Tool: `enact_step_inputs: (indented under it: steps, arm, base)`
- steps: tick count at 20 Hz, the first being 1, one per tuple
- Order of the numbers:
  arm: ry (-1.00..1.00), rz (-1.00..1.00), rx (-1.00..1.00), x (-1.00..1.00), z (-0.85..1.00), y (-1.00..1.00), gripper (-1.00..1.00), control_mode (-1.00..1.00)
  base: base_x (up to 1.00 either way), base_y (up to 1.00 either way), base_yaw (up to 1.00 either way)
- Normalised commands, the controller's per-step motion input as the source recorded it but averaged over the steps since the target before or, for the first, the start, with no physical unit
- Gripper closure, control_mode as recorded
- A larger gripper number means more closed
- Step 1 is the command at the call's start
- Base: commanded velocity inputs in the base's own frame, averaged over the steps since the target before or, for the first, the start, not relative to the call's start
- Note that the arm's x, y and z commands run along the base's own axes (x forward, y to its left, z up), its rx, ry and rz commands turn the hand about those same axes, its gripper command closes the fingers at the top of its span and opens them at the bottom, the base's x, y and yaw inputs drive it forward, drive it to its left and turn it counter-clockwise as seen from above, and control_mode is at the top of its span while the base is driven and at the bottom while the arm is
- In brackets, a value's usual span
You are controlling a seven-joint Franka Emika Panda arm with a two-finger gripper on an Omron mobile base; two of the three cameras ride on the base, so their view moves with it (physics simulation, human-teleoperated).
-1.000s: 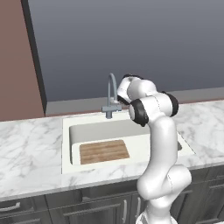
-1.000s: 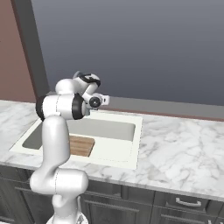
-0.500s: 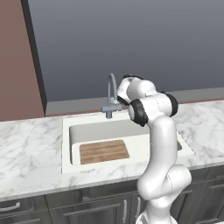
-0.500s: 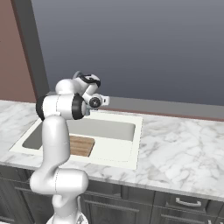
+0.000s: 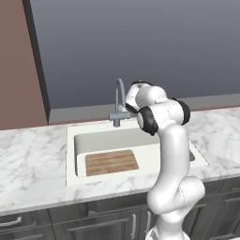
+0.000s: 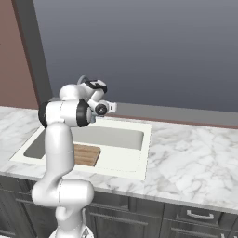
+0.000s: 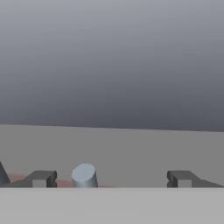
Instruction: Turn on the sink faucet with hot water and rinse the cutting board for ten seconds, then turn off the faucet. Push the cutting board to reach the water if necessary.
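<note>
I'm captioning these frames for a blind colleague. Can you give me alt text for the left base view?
A white robot arm reaches over a white sink toward the grey gooseneck faucet at its back rim, its hand right beside the faucet's base. A wooden cutting board lies flat in the left part of the basin, and no water is running. Marble counter surrounds the sink below a dark grey wall.
</note>
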Motion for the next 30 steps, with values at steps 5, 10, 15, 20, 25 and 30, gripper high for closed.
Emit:
enact_step_inputs:
  steps: [5, 10, 15, 20, 25, 30]
  arm:
    - [0.0, 0.0, 0.0, 0.0, -0.06, 0.0, -1.0, -1.0]
    - [0.0, 0.0, 0.0, 0.02, -0.03, 0.0, -1.0, -1.0]
    - [0.0, 0.0, 0.0, 0.05, -0.01, 0.0, -1.0, -1.0]
    - [0.0, 0.0, 0.0, 0.06, 0.0, 0.0, -1.0, -1.0]
    - [0.0, 0.0, 0.0, 0.02, 0.0, 0.0, -1.0, -1.0]
    - [0.0, 0.0, 0.0, 0.0, 0.0, 0.0, -1.0, -1.0]
  base:
    - [0.0, 0.0, 0.0]
    - [0.0, 0.0, 0.0]
    - [0.0, 0.0, 0.0]
    - [0.0, 0.0, 0.0]
    - [0.0, 0.0, 0.0]
    - [0.0, 0.0, 0.0]
